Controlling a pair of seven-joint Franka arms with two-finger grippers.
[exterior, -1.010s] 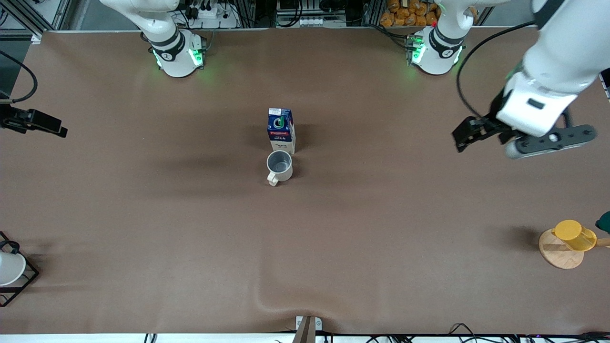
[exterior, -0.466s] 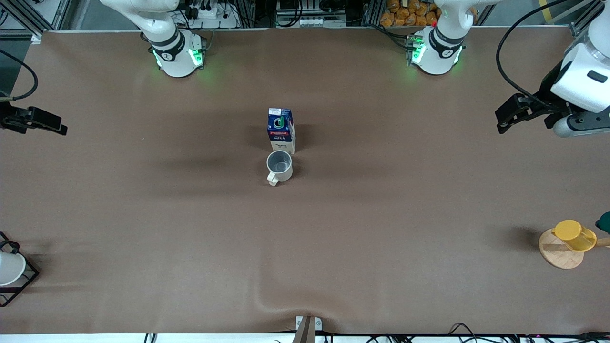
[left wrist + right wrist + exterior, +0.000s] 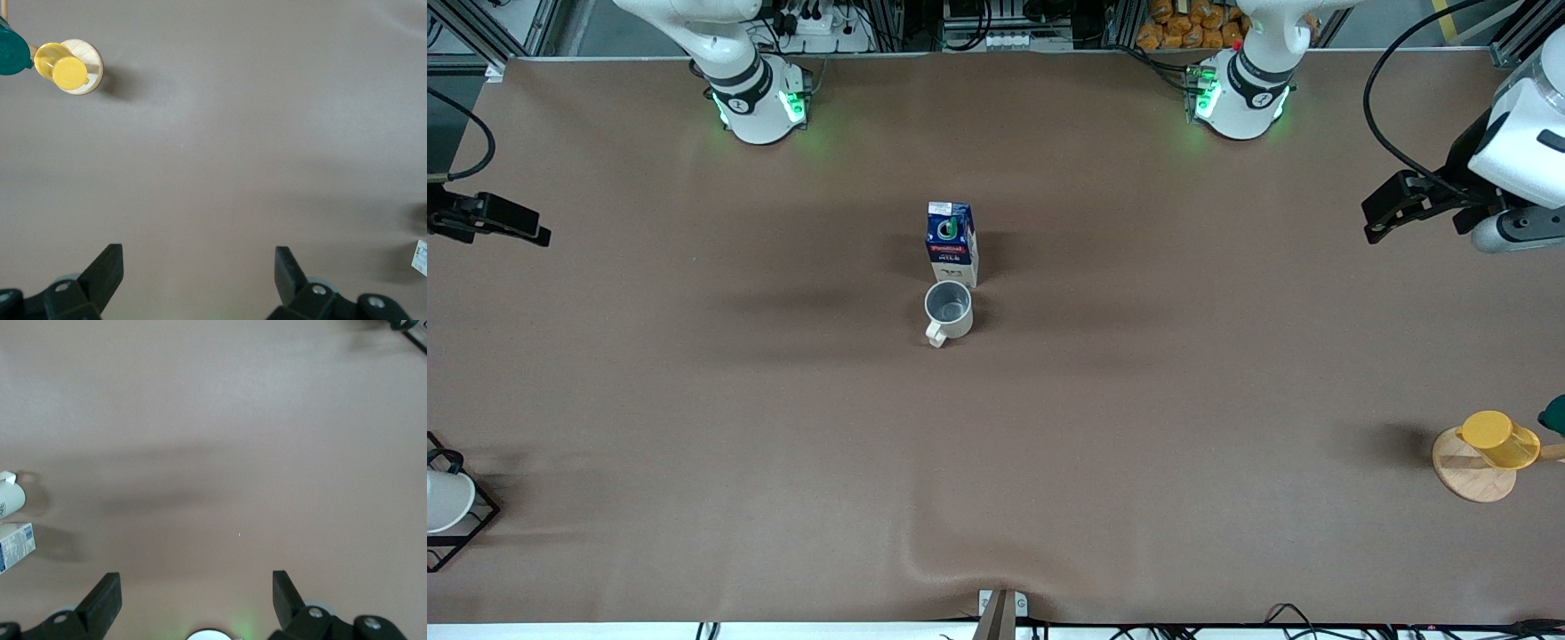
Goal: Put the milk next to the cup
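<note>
Front view shows the small dark-blue gable-top milk carton (image 3: 951,242) with pale sides and a red label band standing upright near the middle of the frame on the brown-covered desk (image 3: 1138,400), with the small cream-white mug (image 3: 948,311) with a grey inside just below it, so nearer the camera; whether the two touch cannot be told. The mug's loop handle points toward the lower edge. At the upper right edge the left end effector (image 3: 1383,213) hangs over bare desk, its arm cut off by the frame; the left wrist view shows its fingers (image 3: 107,270) spread wide apart, holding nothing. At the upper left edge only a dark part of the right end effector (image 3: 494,222) shows, also held over bare desk; the right wrist view shows its fingers (image 3: 103,597) apart and empty. A yellow cup (image 3: 1498,437) lying on a round wooden disc (image 3: 1472,476) sits at lower right, beside a green object (image 3: 1554,413) mostly cut off. A black wire rack (image 3: 463,524) holding a white cup (image 3: 445,500) is clipped at lower left.
</note>
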